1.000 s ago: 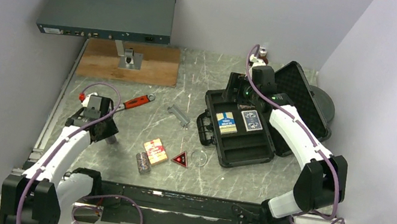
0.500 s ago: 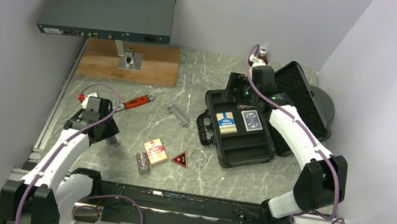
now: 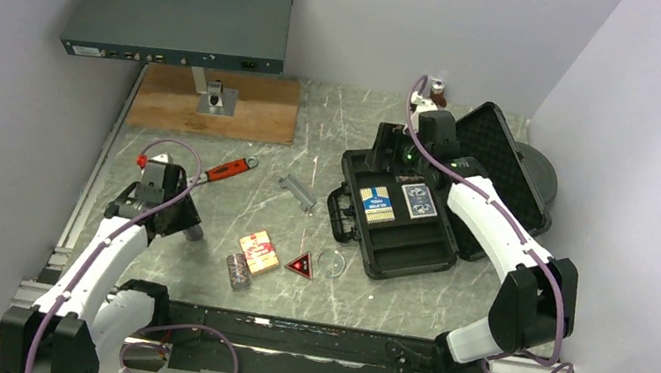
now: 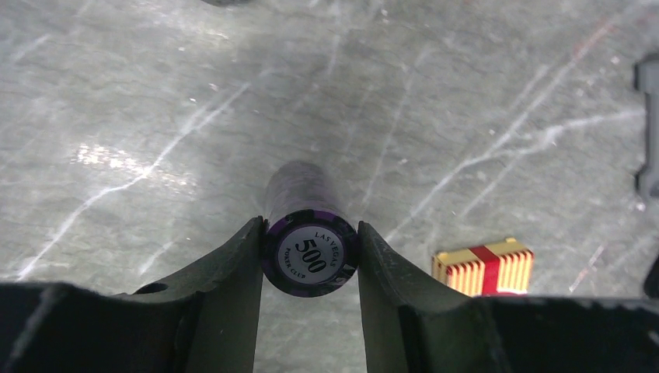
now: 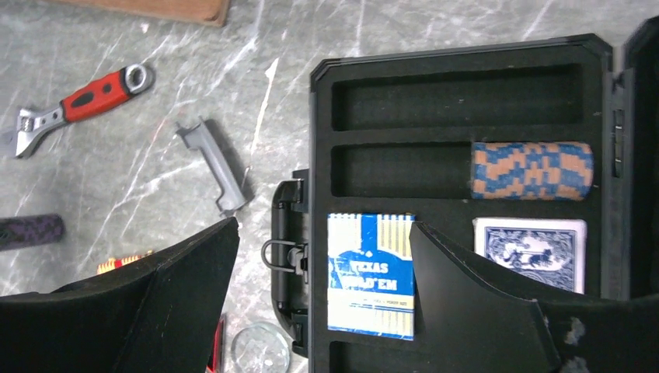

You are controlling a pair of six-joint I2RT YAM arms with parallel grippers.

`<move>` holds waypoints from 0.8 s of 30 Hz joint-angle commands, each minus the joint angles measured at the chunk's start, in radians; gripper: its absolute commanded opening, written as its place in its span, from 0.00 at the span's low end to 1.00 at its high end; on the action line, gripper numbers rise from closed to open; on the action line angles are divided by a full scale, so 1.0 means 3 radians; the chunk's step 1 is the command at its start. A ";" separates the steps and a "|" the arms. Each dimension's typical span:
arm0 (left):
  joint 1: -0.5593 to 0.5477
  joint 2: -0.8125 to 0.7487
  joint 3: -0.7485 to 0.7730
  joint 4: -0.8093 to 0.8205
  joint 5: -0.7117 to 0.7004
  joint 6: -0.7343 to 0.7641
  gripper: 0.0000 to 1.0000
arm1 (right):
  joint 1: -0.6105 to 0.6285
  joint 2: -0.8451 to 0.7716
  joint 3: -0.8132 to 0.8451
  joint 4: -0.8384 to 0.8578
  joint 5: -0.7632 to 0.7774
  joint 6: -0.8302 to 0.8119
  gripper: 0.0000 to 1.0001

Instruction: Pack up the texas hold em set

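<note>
The left hand [image 4: 309, 225] is clenched on a roll of purple chips [image 4: 299, 183], with a finger [image 4: 233, 272] pressed to each side of its upper end, whose face reads 500; the roll stands upright on the desk [image 3: 316, 128], at the left and well apart from the case [image 3: 402, 249].

The right hand [image 5: 322, 225] is released, its fingers spread wide with nothing between them; it hangs above the case, near its far end.

The case lies open at the right of the desk, its lid [image 3: 503, 160] thrown back to the right; the blue-yellow box [image 5: 371, 272] and the blue box [image 5: 530, 249] sit side by side in their slots; blue-orange chips [image 5: 531, 170] fill the right end of the long slot just beyond them.

Left of the case, on the desk, lie the disc [image 3: 331, 264], the triangle [image 3: 300, 264] just left of it, then the red box [image 3: 260, 251], with a second roll [image 3: 238, 271] just beside that box on its near side.

A wrench [image 3: 228, 169] and a grey bar [image 3: 297, 191] lie farther back, between the left hand and the case.
</note>
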 commanded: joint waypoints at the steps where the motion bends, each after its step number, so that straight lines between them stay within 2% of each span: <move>1: 0.0004 -0.0204 0.0143 0.0193 0.0543 0.0180 0.00 | 0.0088 -0.0146 -0.0091 0.0307 -0.0342 -0.0151 0.84; 10: -0.0001 0.0080 0.0811 0.0020 0.1508 0.0884 0.00 | 0.0316 -0.0238 -0.0340 0.0900 -0.1461 -0.0356 0.84; 19: -0.0076 0.0631 0.1541 -0.0018 0.2303 0.1348 0.00 | 0.0779 -0.0343 -0.0530 0.1223 -0.1978 -0.0885 0.82; 24: -0.0341 0.0950 0.1880 0.0041 0.2278 0.1342 0.00 | 0.0994 -0.0483 -0.0745 0.1638 -0.2107 -0.1155 0.81</move>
